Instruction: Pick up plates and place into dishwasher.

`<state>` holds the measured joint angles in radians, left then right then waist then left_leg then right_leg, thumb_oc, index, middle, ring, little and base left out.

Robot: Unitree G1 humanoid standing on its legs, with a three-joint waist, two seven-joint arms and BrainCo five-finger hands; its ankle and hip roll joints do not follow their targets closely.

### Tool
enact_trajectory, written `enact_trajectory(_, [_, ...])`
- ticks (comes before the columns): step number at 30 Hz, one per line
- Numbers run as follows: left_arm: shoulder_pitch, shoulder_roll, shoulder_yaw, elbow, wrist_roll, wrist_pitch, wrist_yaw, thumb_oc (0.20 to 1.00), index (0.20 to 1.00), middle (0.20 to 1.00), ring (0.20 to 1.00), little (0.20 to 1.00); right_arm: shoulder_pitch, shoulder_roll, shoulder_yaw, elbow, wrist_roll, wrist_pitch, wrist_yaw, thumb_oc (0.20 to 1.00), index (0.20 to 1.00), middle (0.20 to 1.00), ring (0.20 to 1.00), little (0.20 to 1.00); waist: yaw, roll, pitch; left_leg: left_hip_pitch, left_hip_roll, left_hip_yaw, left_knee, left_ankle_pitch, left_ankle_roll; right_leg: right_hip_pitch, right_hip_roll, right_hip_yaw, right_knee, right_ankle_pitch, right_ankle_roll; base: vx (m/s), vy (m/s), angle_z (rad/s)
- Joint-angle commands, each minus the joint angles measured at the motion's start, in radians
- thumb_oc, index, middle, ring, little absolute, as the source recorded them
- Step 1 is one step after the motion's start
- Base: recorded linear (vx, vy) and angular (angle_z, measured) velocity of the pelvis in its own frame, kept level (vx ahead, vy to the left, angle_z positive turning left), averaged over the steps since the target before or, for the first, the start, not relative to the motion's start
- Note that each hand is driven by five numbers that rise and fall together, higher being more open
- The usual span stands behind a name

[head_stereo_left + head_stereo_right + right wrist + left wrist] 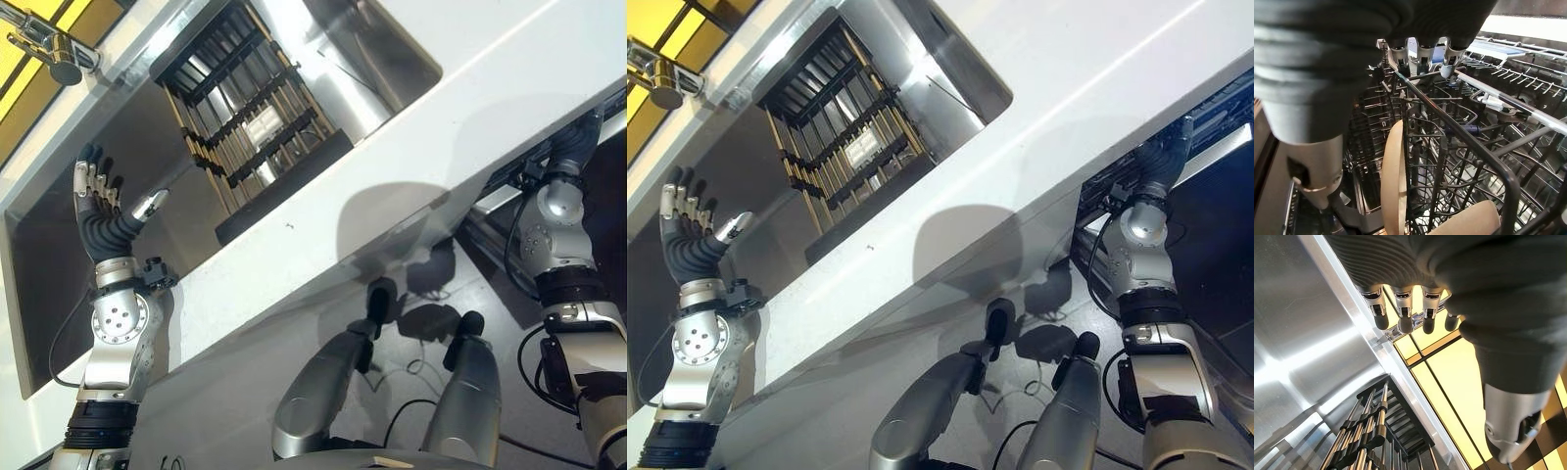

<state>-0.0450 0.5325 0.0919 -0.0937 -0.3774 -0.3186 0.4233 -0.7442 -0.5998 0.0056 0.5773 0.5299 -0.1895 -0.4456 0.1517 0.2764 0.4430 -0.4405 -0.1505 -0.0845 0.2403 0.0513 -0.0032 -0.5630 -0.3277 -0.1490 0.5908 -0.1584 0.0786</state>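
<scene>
A tan plate (pixel 1395 181) stands on edge in the dark wire dishwasher rack (pixel 1484 156), below and between my right hand's fingers (pixel 1420 56) and thumb, untouched. A second tan plate (pixel 1469 220) shows its rim lower in the rack. My right hand (pixel 1161 162) reaches under the white counter (pixel 470 127) into the dishwasher, open, fingertips by the rack's top wire. Over the steel sink (pixel 59 284), my left hand (pixel 103 220) is raised with straight fingers (pixel 1400 308), holding nothing.
A black dish-drying rack (pixel 255 127) with metal bars lies in the sink beside my left hand. A chrome faucet (pixel 54 49) stands behind the sink's far edge. The counter's edge overhangs the dishwasher opening (pixel 1215 127).
</scene>
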Motion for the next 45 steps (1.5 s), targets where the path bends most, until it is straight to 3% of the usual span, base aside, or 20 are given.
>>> enact_trajectory(1, [0.075,0.018,-0.014,-0.082,-0.026,-0.049,0.006,1.000,1.000,1.000,1.000,1.000,-0.215,-0.013,0.087,-0.176,-0.169,-0.019,-0.041,1.000,1.000,1.000,1.000,1.000,0.036,0.059,0.077,-0.068,-0.006,0.038,0.182,-0.122,-0.012,0.076,-0.083,0.062,-0.254,0.198,0.037,-0.08,-0.019,0.03])
enact_trajectory(7, [0.037,0.027,-0.018,-0.063,-0.009,-0.046,0.060,1.000,1.000,1.000,1.000,1.000,-0.039,-0.018,0.043,-0.309,-0.275,0.089,-0.174,1.000,1.000,1.000,1.000,1.000,-0.033,0.002,0.077,-0.045,0.022,0.050,0.158,-0.132,-0.007,0.098,-0.042,0.099,-0.316,0.229,0.039,-0.10,-0.044,0.08])
enact_trajectory(15, [-0.034,0.037,-0.029,-0.043,0.027,-0.022,0.108,1.000,1.000,1.000,1.000,1.000,0.076,-0.009,0.016,-0.377,-0.337,0.170,-0.273,1.000,1.000,1.000,1.000,1.000,-0.102,-0.076,0.077,0.018,0.044,0.077,0.156,-0.169,0.006,0.153,-0.012,0.148,-0.393,0.283,0.042,-0.10,-0.030,-0.11])
enact_trajectory(26, [-0.058,0.045,-0.047,-0.009,0.078,0.009,0.096,1.000,1.000,1.000,1.000,1.000,0.347,0.038,-0.091,-0.459,-0.346,0.150,-0.362,1.000,1.000,1.000,1.000,1.000,-0.195,-0.165,0.028,0.087,0.048,0.153,0.227,-0.260,0.035,0.200,-0.013,0.227,-0.429,0.364,0.046,-0.03,0.013,-0.38])
enact_trajectory(31, [-0.010,0.027,-0.040,-0.004,0.095,-0.027,0.074,1.000,1.000,1.000,1.000,1.000,0.480,0.076,-0.164,-0.487,-0.338,0.099,-0.428,1.000,1.000,1.000,1.000,1.000,-0.217,-0.167,0.022,0.135,0.067,0.201,0.223,-0.283,0.047,0.221,-0.017,0.202,-0.417,0.365,0.050,-0.04,0.102,-0.42])
enact_trajectory(35, [0.047,0.002,-0.029,0.003,0.086,-0.045,0.072,1.000,1.000,1.000,1.000,1.000,0.553,0.113,-0.204,-0.478,-0.293,0.055,-0.483,1.000,1.000,1.000,1.000,1.000,-0.215,-0.149,0.007,0.196,0.085,0.275,0.168,-0.274,0.053,0.231,-0.035,0.110,-0.391,0.369,0.058,-0.02,0.190,-0.79])
enact_trajectory(37, [0.059,-0.004,-0.028,0.003,0.083,-0.051,0.066,1.000,1.000,1.000,1.000,1.000,0.571,0.131,-0.211,-0.466,-0.265,0.047,-0.518,1.000,1.000,1.000,1.000,1.000,-0.210,-0.131,0.001,0.209,0.097,0.303,0.140,-0.259,0.063,0.215,-0.017,0.088,-0.306,0.315,0.046,-0.06,0.226,-0.87])
enact_trajectory(38, [0.055,-0.010,-0.033,0.002,0.087,-0.046,0.062,1.000,1.000,1.000,1.000,1.000,0.590,0.144,-0.209,-0.459,-0.265,0.041,-0.554,1.000,1.000,1.000,1.000,1.000,-0.213,-0.113,-0.002,0.200,0.101,0.300,0.133,-0.242,0.077,0.205,0.026,0.102,-0.206,0.242,0.020,-0.08,0.175,-0.61])
enact_trajectory(41, [0.028,-0.017,-0.048,-0.003,0.105,-0.024,0.050,1.000,1.000,1.000,1.000,1.000,0.648,0.185,-0.206,-0.445,-0.200,-0.017,-0.611,1.000,1.000,1.000,1.000,1.000,-0.219,-0.104,-0.013,0.156,0.089,0.285,0.163,-0.230,0.089,0.183,0.085,0.100,-0.086,0.118,-0.022,-0.05,0.065,-0.32])
enact_trajectory(43, [-0.003,-0.021,-0.067,0.010,0.114,-0.021,0.058,1.000,1.000,1.000,1.000,1.000,0.660,0.213,-0.203,-0.413,-0.155,-0.080,-0.616,1.000,1.000,1.000,1.000,1.000,-0.219,-0.107,-0.010,0.116,0.077,0.282,0.182,-0.223,0.077,0.178,0.070,0.078,-0.137,0.129,-0.026,-0.10,-0.013,-0.10])
enact_trajectory(45, [-0.037,-0.025,-0.100,0.022,0.122,-0.032,0.069,1.000,1.000,1.000,1.000,1.000,0.646,0.217,-0.197,-0.402,-0.105,-0.134,-0.599,1.000,1.000,1.000,1.000,1.000,-0.245,-0.077,0.027,0.092,0.074,0.278,0.177,-0.211,0.075,0.105,0.082,0.107,-0.081,0.158,-0.021,-0.13,0.067,-0.13])
